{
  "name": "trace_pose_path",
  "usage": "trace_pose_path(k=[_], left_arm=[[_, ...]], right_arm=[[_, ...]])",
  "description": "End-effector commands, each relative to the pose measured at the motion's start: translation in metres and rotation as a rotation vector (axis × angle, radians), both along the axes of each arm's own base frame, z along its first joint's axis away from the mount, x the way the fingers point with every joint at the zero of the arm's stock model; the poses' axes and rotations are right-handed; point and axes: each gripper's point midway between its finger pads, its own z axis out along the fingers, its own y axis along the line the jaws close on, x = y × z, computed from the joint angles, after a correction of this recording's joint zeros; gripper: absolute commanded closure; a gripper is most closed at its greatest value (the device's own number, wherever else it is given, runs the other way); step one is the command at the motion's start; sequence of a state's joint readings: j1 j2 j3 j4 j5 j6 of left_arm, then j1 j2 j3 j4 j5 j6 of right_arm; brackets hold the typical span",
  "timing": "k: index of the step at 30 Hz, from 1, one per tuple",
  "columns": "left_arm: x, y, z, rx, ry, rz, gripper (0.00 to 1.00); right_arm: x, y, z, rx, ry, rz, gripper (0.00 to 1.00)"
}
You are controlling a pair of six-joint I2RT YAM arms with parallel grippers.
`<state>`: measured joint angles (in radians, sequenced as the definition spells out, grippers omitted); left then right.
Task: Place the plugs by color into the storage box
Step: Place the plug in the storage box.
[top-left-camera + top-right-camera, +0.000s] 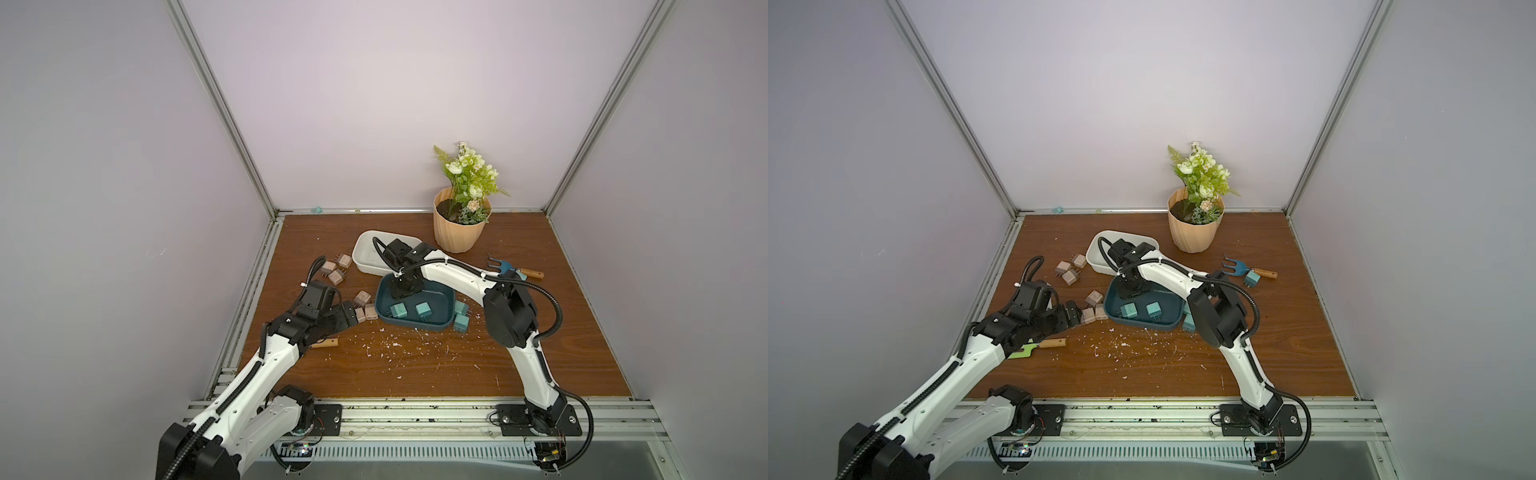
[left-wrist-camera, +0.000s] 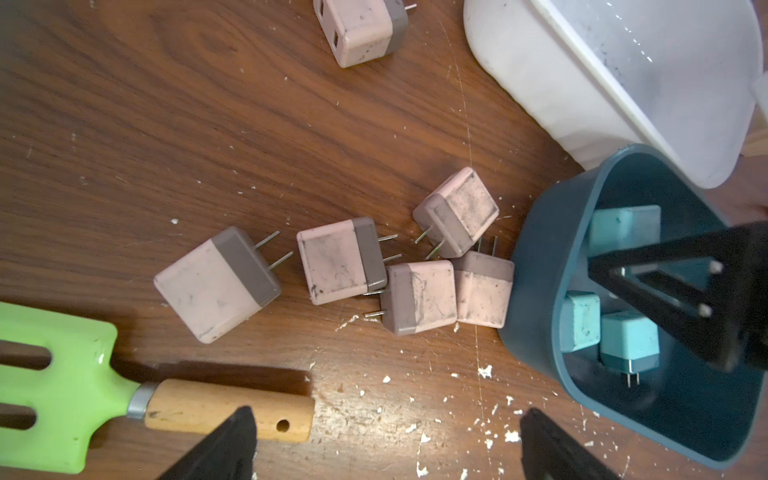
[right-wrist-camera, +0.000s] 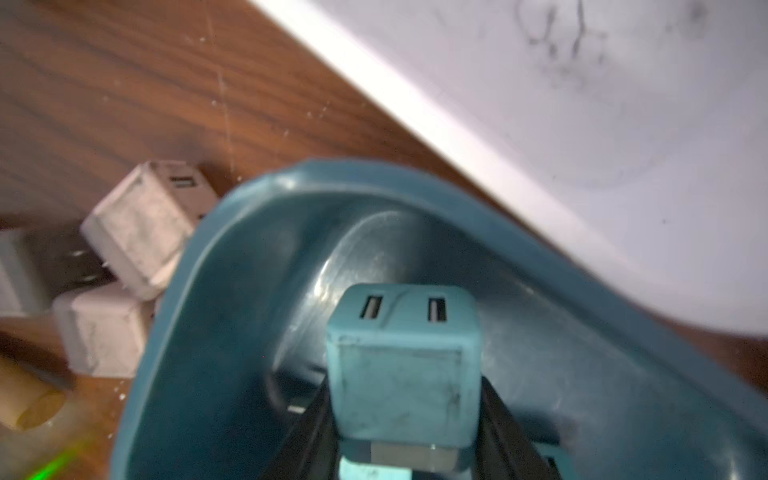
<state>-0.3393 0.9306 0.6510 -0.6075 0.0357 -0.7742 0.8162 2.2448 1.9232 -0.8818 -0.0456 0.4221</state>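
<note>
My right gripper (image 1: 404, 291) hangs inside the dark teal storage box (image 1: 444, 326), shut on a teal plug (image 3: 403, 365) whose slots show in the wrist view. Two more teal plugs (image 1: 398, 311) lie on that box's floor, and two others (image 1: 461, 316) sit on the table against its right side. The white storage box (image 1: 365, 253) behind it is bare where it shows. Several tan plugs (image 2: 340, 259) lie left of the teal box, with three more (image 1: 336, 268) farther back. My left gripper (image 2: 386, 415) is open, low over the table near the closer tan plugs.
A potted plant (image 1: 459, 226) stands at the back. A blue garden fork (image 1: 498, 266) with a teal plug (image 1: 1251, 277) beside it lies at the right. A green fork (image 2: 62, 386) with a wooden handle lies under my left arm. White flecks litter the wood table (image 1: 415, 365).
</note>
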Motion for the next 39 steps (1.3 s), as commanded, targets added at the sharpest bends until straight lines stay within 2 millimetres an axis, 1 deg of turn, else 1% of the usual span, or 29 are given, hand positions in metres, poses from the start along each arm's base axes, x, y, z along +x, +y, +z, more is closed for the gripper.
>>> trace_pose_path(k=[1,3,5,7,8,9,10,12,14,16,17,19,20,22,24,25,27,29,31,35,39], left_arm=[[0.000,0.005,0.007,0.015,-0.011,0.027,0.00],[0.001,0.005,0.007,0.018,-0.012,0.026,0.00],[0.003,0.003,0.008,0.017,-0.014,0.021,0.00],[0.005,0.002,0.008,0.019,-0.010,0.016,0.00],[0.006,0.002,0.009,0.019,-0.010,0.013,0.00],[0.007,0.001,0.009,0.019,-0.011,0.011,0.00],[0.009,0.001,0.009,0.021,-0.013,0.008,0.00],[0.012,-0.001,0.011,0.020,-0.018,0.003,0.00],[0.015,-0.003,0.012,0.018,-0.018,-0.002,0.00],[0.018,-0.005,0.012,0.016,-0.016,-0.007,0.00],[0.019,-0.006,0.011,0.014,-0.013,-0.010,0.00],[0.022,-0.009,0.009,0.008,-0.003,-0.023,0.00],[0.022,-0.011,0.007,0.005,0.003,-0.032,0.00],[0.025,-0.017,0.006,-0.001,0.009,-0.063,0.00],[0.029,-0.020,0.006,-0.006,0.012,-0.079,0.00],[0.030,-0.022,0.006,-0.007,0.015,-0.082,0.00],[0.035,-0.023,0.008,-0.007,0.009,-0.087,0.00],[0.038,-0.025,0.009,-0.005,0.011,-0.090,0.00],[0.041,-0.027,0.011,-0.007,0.011,-0.097,0.00],[0.044,-0.029,0.013,-0.010,0.010,-0.100,0.00],[0.042,-0.028,0.015,-0.018,0.012,-0.090,0.00]], right_arm=[[0.002,0.010,0.012,0.016,-0.022,0.041,0.54],[0.002,0.011,0.004,0.011,-0.014,0.040,0.52],[0.001,0.010,-0.003,0.003,-0.003,0.041,0.46],[0.000,0.009,-0.001,0.003,-0.002,0.041,0.39],[0.000,0.008,0.003,0.003,-0.009,0.040,0.35],[0.001,0.006,0.011,0.006,-0.022,0.032,0.29],[0.002,0.003,0.021,0.012,-0.035,0.024,0.23],[0.003,-0.005,0.045,0.028,-0.059,0.004,0.16],[0.003,-0.022,0.069,0.035,-0.088,-0.030,0.15],[-0.001,-0.047,0.092,0.042,-0.114,-0.076,0.15],[-0.003,-0.061,0.097,0.038,-0.121,-0.102,0.15],[-0.011,-0.100,0.103,0.015,-0.128,-0.167,0.15],[-0.014,-0.118,0.102,0.006,-0.125,-0.198,0.15],[-0.026,-0.156,0.091,-0.014,-0.101,-0.265,0.14],[-0.037,-0.185,0.081,-0.012,-0.083,-0.324,0.14],[-0.043,-0.197,0.074,-0.010,-0.071,-0.351,0.14],[-0.051,-0.212,0.063,0.003,-0.055,-0.389,0.13],[-0.055,-0.219,0.052,0.007,-0.040,-0.410,0.13],[-0.057,-0.222,0.040,0.007,-0.021,-0.418,0.14],[-0.058,-0.222,0.018,0.008,0.019,-0.431,0.13],[-0.055,-0.218,0.004,0.021,0.039,-0.438,0.13]])
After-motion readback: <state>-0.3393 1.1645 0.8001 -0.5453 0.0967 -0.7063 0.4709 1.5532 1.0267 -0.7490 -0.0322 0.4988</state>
